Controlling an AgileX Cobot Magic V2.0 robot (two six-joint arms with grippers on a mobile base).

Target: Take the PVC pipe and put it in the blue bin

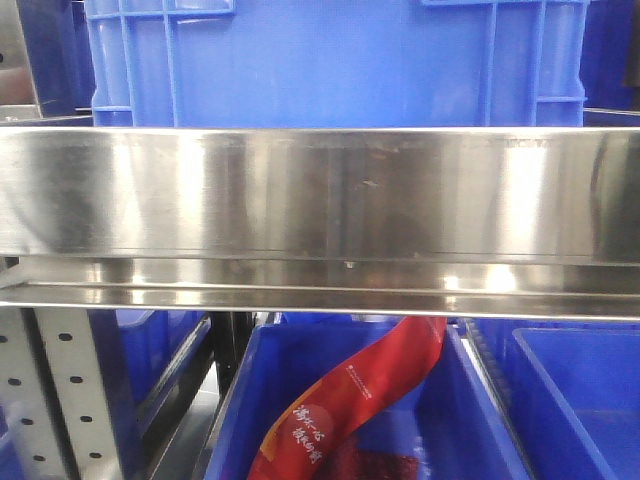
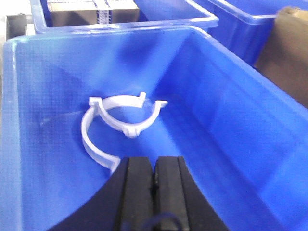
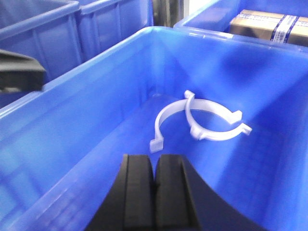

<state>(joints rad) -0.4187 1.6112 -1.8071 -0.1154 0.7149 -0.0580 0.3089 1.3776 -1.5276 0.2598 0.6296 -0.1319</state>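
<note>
Two slim white arc-shaped PVC pipe pieces lie crossed on the floor of a blue bin (image 2: 231, 120). In the left wrist view one arc (image 2: 88, 138) curves left and the other (image 2: 139, 126) lies across it. The right wrist view shows the same pair, one arc (image 3: 163, 119) and the other (image 3: 216, 135), in the same bin (image 3: 86, 110). My left gripper (image 2: 154, 164) is shut and empty, just above the bin, close to the near arc's end. My right gripper (image 3: 155, 161) is shut and empty, short of an arc's squared end. Neither gripper shows in the front view.
A steel shelf rail (image 1: 320, 190) fills the front view, with blue bins above and below and a red bag (image 1: 360, 390) in a lower bin. Neighbouring bins hold a taped cardboard box (image 2: 94, 12), also in the right wrist view (image 3: 267, 24). Brown cardboard (image 2: 286, 53) stands at right.
</note>
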